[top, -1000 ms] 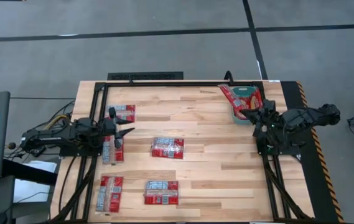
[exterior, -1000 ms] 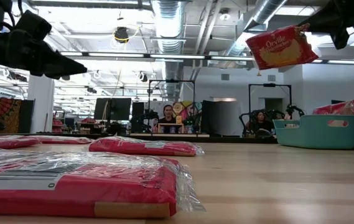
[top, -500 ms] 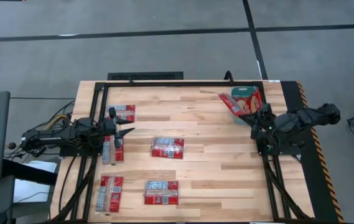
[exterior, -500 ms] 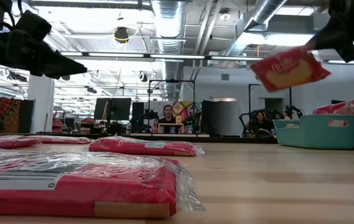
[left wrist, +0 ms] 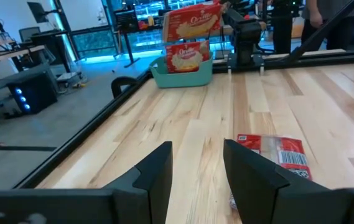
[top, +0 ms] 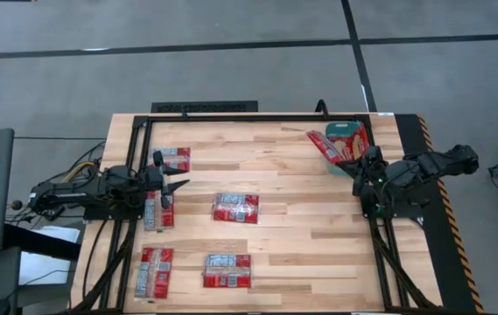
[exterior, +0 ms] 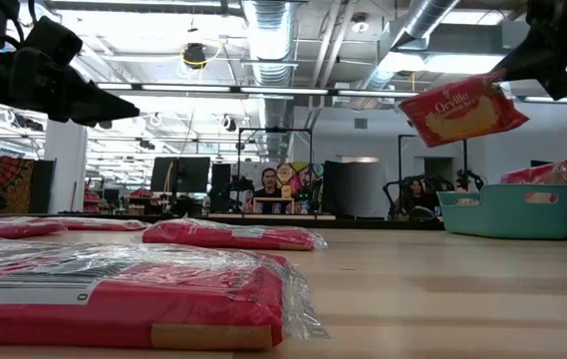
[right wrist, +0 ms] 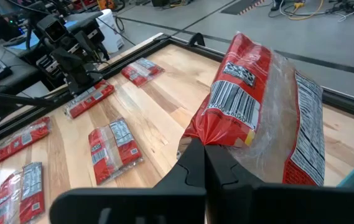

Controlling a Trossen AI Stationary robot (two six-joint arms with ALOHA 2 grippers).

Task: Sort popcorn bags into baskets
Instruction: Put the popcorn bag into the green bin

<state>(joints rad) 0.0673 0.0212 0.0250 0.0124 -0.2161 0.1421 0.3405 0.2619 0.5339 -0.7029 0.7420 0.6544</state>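
Observation:
My right gripper [top: 364, 168] is shut on a red popcorn bag [top: 336, 144] with a yellowish picture [exterior: 459, 105], held in the air over the teal basket [exterior: 507, 211] at the table's far right corner. Another red bag [left wrist: 188, 59] stands inside the basket. My left gripper [top: 175, 185] hovers open at the table's left side, above a bag [top: 157, 210]; it touches nothing. Several more bags lie flat on the wood: one far left [top: 174, 158], one in the middle [top: 235, 208], two near the near edge [top: 157, 271] [top: 227, 271]. My right gripper pinches the bag's crimped end [right wrist: 217, 135] between its two shut fingers. The fingers come from the table's right and near side, slanting. The bag is lifted clear, tilted, and reaches out from the fingers toward the table's far left, above the basket.
A black frame rail [top: 257, 116] runs round the table. The wood between the middle bag and the basket [top: 301, 201] is bare. Beyond the table's far edge are people and monitors in the room [exterior: 268, 184].
My right gripper has come down a little with the bag and stayed shut. The bag has dropped closer to the basket and tipped to a flatter slant. The left arm and the bags on the table have kept still.

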